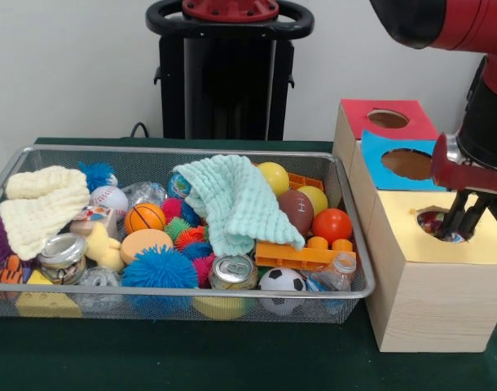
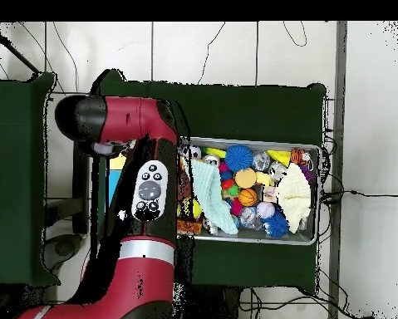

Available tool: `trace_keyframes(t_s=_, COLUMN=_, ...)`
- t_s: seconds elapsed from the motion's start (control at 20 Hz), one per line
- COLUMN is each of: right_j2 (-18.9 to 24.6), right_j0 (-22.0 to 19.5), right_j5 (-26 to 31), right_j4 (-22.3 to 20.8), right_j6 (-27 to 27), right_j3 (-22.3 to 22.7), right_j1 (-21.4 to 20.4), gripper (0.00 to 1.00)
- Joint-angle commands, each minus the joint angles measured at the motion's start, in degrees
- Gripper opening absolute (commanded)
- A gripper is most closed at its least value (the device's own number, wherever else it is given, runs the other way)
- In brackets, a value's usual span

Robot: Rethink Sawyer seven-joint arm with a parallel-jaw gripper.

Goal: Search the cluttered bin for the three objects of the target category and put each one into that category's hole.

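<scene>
Dotted cloth (image 1: 435, 223) down in the yellow hole (image 1: 441, 221), bits of many colours just showing inside. Gripper (image 1: 462, 218) reaching into that hole at its right edge, 2 dark fingers (image 1: 455, 213) close together, tips low in the hole; cannot tell if anything is pinched. Red arm (image 2: 135, 208) above the boxes. Blue hole (image 1: 407, 164) and red hole (image 1: 388, 119) behind. Bin (image 1: 356, 252) left of the boxes, full of balls, cans and toys. Mint cloth (image 1: 232, 199) draped in the middle, cream cloth (image 1: 38, 205) at the left end
</scene>
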Motion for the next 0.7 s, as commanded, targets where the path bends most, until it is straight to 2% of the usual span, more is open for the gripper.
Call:
trace_keyframes(t_s=0.05, right_j2=-1.31, right_j0=0.16, right_j5=-2.54, right_j4=-2.41, right_j6=12.92, right_j3=-1.56, right_j1=0.77, gripper=0.00)
trace_keyframes(t_s=0.35, right_j2=-2.21, right_j0=2.03, right_j5=-5.86, right_j4=-2.19, right_j6=13.33, right_j3=2.42, right_j1=-0.49, gripper=0.00)
trace_keyframes(t_s=0.7, right_j2=-2.00, right_j0=0.86, right_j5=-9.18, right_j4=-2.16, right_j6=11.51, right_j3=1.56, right_j1=3.39, gripper=0.00)
